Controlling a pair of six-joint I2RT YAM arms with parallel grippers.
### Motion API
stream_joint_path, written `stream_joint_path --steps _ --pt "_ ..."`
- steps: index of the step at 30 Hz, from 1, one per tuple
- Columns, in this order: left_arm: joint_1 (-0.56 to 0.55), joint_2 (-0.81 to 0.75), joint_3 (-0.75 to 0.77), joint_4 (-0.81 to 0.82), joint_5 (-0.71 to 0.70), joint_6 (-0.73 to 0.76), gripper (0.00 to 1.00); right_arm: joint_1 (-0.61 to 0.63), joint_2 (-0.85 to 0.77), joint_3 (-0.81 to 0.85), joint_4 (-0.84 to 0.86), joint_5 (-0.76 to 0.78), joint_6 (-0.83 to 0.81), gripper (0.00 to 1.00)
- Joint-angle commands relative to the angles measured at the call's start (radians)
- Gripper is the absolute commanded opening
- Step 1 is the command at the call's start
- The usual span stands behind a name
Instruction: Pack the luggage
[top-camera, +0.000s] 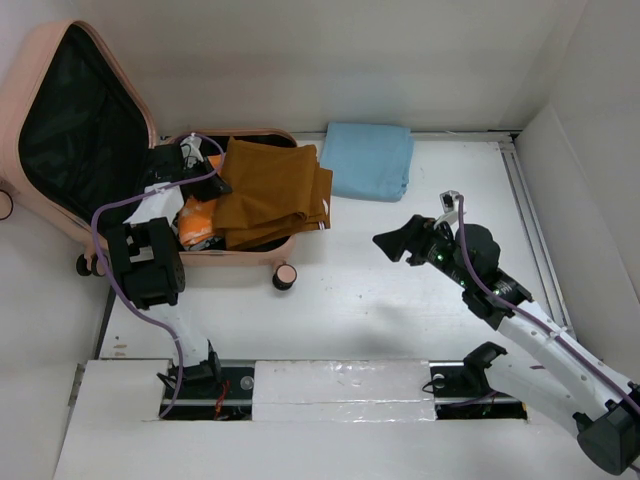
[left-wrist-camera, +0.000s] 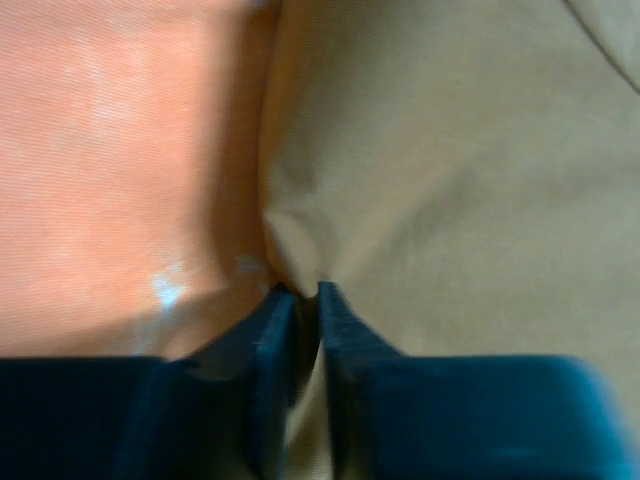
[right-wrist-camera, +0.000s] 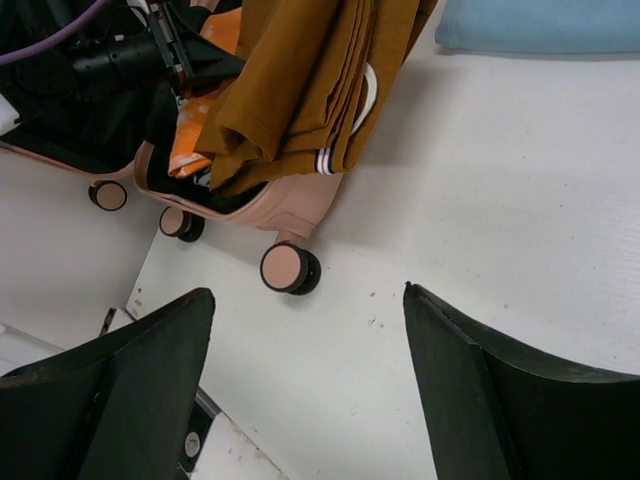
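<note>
The salmon-pink luggage (top-camera: 60, 215) lies open at the far left, its black-lined lid (top-camera: 75, 125) propped up. A mustard-brown garment (top-camera: 270, 195) is draped over its lower half and hangs over the right rim; it also shows in the right wrist view (right-wrist-camera: 300, 90). An orange cloth (top-camera: 195, 222) lies beside it inside. My left gripper (top-camera: 205, 180) reaches into the luggage. In the left wrist view it (left-wrist-camera: 305, 290) is shut on a small fold of the brown garment (left-wrist-camera: 450, 170), right beside the orange cloth (left-wrist-camera: 120, 170). My right gripper (top-camera: 395, 243) is open and empty above the table (right-wrist-camera: 310, 300).
A folded light-blue cloth (top-camera: 370, 160) lies on the table to the right of the luggage. A caster wheel (top-camera: 285, 277) sticks out at the luggage's near corner. White walls stand at the back and right. A purple cable (top-camera: 110, 215) loops over the left arm.
</note>
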Motion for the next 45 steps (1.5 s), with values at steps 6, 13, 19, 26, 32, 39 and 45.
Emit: stream_joint_path --steps 6,13,19,26,32,39,45 --pt "-0.003 -0.057 0.015 0.03 0.026 0.004 0.0 0.01 -0.005 0.0 0.071 0.01 -0.012 0.82" --pt "0.057 -0.222 0.053 0.018 -0.195 -0.102 0.0 0.01 -0.005 0.0 0.071 0.01 -0.012 0.82" --pt "0.095 -0.225 0.128 -0.051 -0.354 -0.12 0.0 0.02 -0.005 0.0 0.071 0.01 -0.012 0.82" --pt "0.155 -0.173 0.147 -0.066 -0.44 -0.138 0.0 0.02 0.004 0.0 0.071 0.019 -0.012 0.82" --pt "0.167 -0.128 0.11 -0.056 -0.415 -0.138 0.34 0.02 0.013 -0.009 0.08 0.028 -0.022 0.83" --pt "0.016 -0.344 0.135 -0.053 -0.57 -0.161 0.68 0.02 0.022 -0.009 0.08 0.074 -0.031 0.83" --pt "-0.413 -0.416 0.168 -0.034 -0.764 -0.172 0.68 0.02 0.086 -0.019 0.127 0.296 0.036 0.48"
